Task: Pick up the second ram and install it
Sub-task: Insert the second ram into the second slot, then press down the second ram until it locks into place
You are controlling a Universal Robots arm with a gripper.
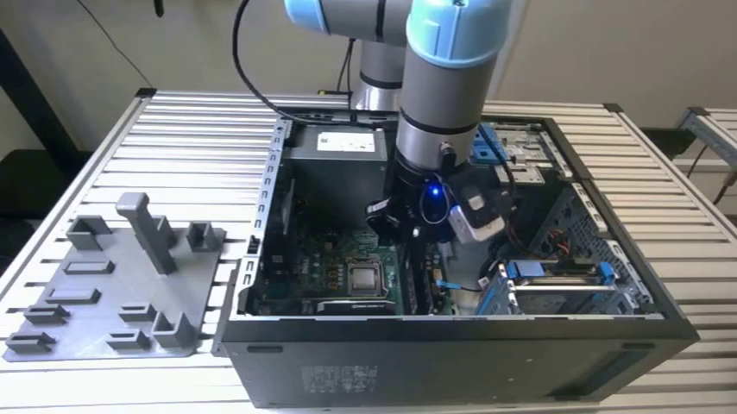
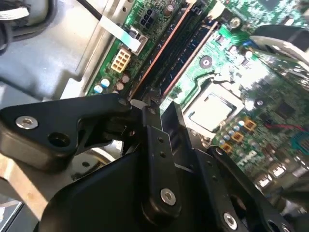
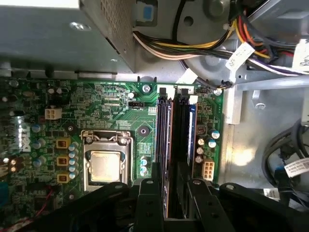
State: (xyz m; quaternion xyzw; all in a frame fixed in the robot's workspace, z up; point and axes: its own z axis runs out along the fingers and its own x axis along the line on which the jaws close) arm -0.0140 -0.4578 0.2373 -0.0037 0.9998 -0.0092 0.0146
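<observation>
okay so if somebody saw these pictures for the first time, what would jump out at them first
The robot arm plunging into the open computer case on the slatted table. Its end effector sits over the memory slots, beside the processor socket on the green motherboard. A grey fixture plate lies at the exterior view's left.

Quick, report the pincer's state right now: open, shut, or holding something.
Pincer: down inside the computer case, over the memory slots beside the processor socket; it is partly open.

We see the open computer case point(image 1: 461, 319) from above at a distance, while both wrist views look closely down onto its motherboard point(image 3: 111, 111), sharing the processor socket point(image 2: 208, 111).
</observation>
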